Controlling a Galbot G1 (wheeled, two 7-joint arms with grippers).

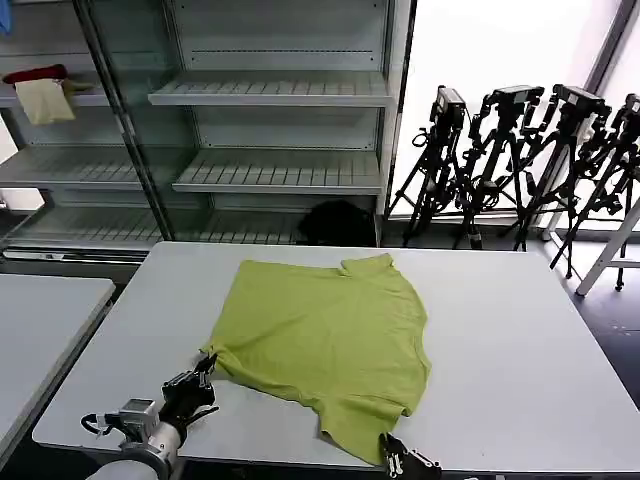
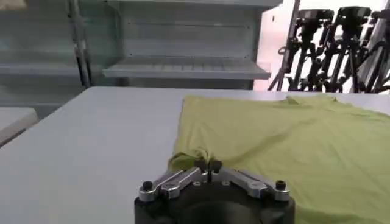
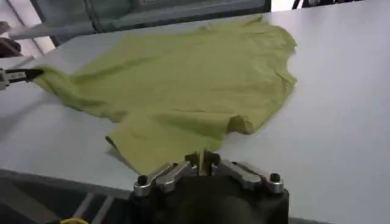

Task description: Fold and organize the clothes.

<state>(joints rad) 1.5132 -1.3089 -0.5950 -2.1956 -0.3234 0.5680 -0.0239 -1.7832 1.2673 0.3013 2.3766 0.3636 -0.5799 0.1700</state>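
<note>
T-shirt: your lime-green shirt lies spread on the grey table, plain side up, round neck at the right edge, on the right gripper's side.
Right gripper: you have it at the table's near edge, fingers pinched together on the shirt's nearest corner; the cloth fans out ahead of it.
Left gripper: you see it a little farther in, fingers clamped on a bunched shirt corner; the fabric stretches ahead and toward the right gripper.
Second table: beside the left gripper, outward.
Shelving: beyond the table, far from both grippers.
Tripods: far off, on the right gripper's side.
</note>
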